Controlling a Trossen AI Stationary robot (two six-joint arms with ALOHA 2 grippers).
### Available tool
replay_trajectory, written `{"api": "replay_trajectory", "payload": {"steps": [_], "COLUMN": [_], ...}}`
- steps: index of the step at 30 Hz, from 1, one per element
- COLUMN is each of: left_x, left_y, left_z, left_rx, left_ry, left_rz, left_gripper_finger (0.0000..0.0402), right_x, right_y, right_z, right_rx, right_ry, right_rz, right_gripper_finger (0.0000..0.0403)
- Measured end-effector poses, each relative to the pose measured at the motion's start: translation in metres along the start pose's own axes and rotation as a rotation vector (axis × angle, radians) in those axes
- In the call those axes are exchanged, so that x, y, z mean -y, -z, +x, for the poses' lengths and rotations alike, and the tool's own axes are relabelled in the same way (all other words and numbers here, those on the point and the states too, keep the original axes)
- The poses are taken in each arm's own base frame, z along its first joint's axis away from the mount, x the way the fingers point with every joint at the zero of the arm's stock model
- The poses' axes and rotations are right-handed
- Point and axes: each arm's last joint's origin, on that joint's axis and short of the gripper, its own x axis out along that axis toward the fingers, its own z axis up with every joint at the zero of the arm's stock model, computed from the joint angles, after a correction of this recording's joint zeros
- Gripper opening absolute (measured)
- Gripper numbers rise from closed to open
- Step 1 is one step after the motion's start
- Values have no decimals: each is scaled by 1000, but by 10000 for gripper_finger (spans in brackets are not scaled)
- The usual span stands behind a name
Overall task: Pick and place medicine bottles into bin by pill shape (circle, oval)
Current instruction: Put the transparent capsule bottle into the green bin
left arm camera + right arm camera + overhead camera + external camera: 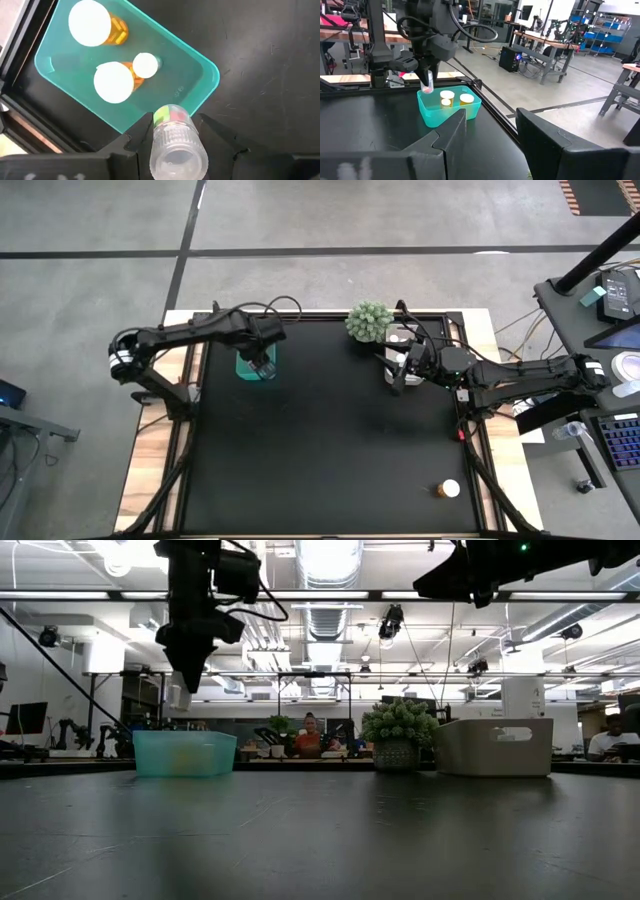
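A small clear medicine bottle (172,142) with green and red pills at its lower end hangs in my left gripper (172,120), above the rim of the teal bin (200,75) at the table's far left (243,367). Three white-capped bottles lie in that bin: two amber ones (90,22) (114,82) and a small one (145,65). The right wrist view shows the held bottle (426,84) over the bin's edge. My right gripper (400,375) stands open and level beside the grey bin (400,338), with nothing between its fingers (455,125). My left gripper pinches the clear bottle's round sides (159,131) between its two fingers. The fingers come from above and point steeply down. The bottle hangs roughly upright between and below them, lifted clear of the bin and the table, with its pill-filled end lowest.
A spiky green plant ball (368,321) sits at the far edge beside the grey bin (495,747). One amber bottle with a white cap (448,490) stands near the table's front right corner. A person (308,735) sits in the room beyond the table.
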Motion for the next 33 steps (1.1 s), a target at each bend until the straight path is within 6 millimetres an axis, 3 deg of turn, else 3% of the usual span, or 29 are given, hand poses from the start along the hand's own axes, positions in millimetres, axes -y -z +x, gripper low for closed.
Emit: {"api": "replay_trajectory", "payload": {"steps": [16,26,33], "left_x": [-21,-19,-20], "left_y": [-6,3,5], "left_z": [18,45,52], "left_rx": [35,20,35], "left_ry": [-24,-21,-24], "left_rz": [-37,-45,-55], "left_gripper_finger": [114,114,114], "right_x": [0,0,0], "right_y": [0,0,0], "right_z": [0,0,0], "right_rx": [0,-5,-4], "right_ry": [0,0,0], "right_rz": [1,0,0], "right_gripper_finger": [164,164,164]}}
